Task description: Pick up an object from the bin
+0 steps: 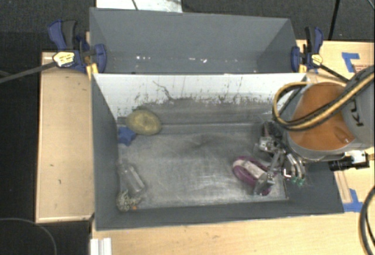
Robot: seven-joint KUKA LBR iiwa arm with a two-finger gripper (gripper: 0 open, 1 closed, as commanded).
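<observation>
My gripper (274,161) is low in the bin's front right corner, reaching in from the right. A purple and white rounded thing (247,169) lies on the floor right against its left side, partly hidden under the metal parts. I cannot make out whether the gripper has hold of it.
A yellowish-green rounded lump (144,122) sits at the back left by the wall, with a small blue piece (125,136) just in front of it. A clear plastic thing (130,184) lies in the front left corner. The arm's orange cover and cables hang over the right rim.
</observation>
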